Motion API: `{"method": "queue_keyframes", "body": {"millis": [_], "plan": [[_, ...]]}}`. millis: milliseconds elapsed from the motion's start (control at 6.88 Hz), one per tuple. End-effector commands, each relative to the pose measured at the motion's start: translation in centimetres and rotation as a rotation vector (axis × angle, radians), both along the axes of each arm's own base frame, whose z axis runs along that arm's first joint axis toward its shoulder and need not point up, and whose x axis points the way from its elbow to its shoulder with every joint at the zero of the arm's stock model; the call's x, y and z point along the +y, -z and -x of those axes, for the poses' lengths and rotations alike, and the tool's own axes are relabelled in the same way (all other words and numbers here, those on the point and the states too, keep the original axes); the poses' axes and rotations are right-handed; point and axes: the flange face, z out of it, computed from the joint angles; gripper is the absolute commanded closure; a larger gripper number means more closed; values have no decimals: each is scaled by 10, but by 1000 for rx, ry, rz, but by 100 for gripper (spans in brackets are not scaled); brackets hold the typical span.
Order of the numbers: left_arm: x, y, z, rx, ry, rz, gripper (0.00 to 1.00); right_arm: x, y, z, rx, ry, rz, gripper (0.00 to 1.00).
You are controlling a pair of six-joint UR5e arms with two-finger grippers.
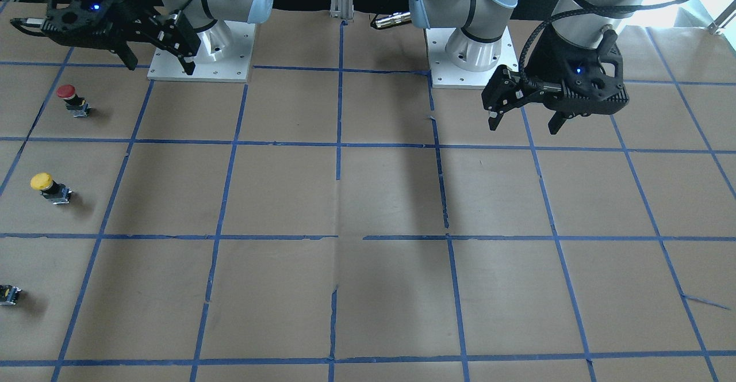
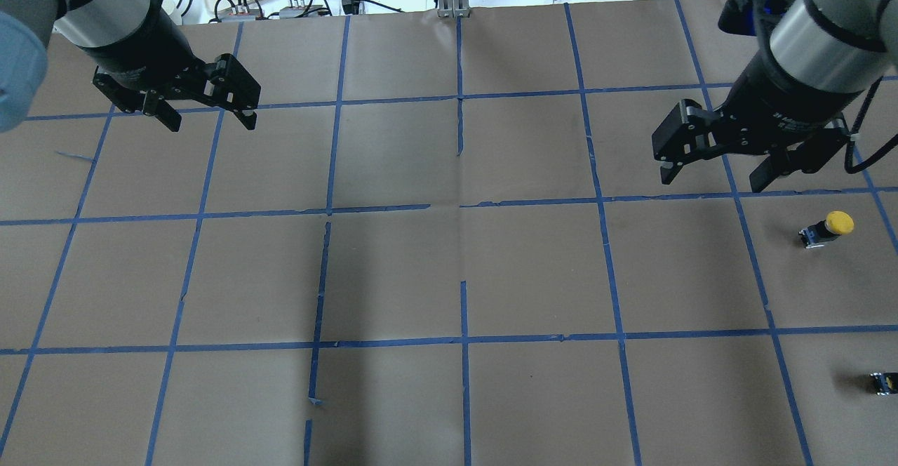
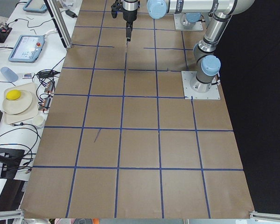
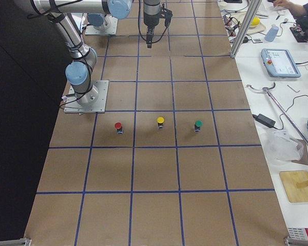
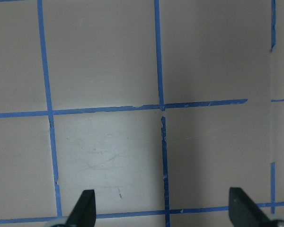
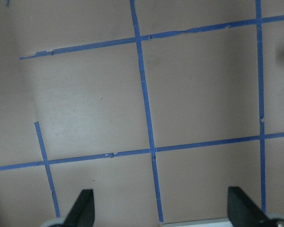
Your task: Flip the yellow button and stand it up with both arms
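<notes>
The yellow button (image 1: 49, 187) has a round yellow cap on a dark body. It seems to stand cap up near the table's end on my right side, and shows in the overhead view (image 2: 828, 229) and the right exterior view (image 4: 160, 123). My right gripper (image 2: 714, 177) hangs open and empty above the table, short of the button and apart from it; it also shows in the front view (image 1: 160, 67). My left gripper (image 2: 212, 123) is open and empty far off on the other side, also in the front view (image 1: 523, 128). Both wrist views show only taped paper between spread fingertips.
A red-capped button (image 1: 72, 99) stands nearer my base, a green-capped one (image 4: 197, 125) farther out; only its dark body (image 2: 884, 382) shows at the overhead view's edge. Brown paper with a blue tape grid (image 2: 463, 276) covers the table. Arm base plates (image 1: 201, 60) sit at the back.
</notes>
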Motion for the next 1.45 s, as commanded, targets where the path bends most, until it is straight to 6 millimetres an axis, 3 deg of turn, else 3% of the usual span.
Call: {"method": "queue_keyframes", "body": {"millis": [0, 1309], "plan": [[0, 0, -1, 0, -1, 0, 0, 7, 6, -12, 41, -10, -45, 0], [1, -1, 4, -13, -29, -11, 0, 1, 11, -11, 45, -6, -56, 0]]}}
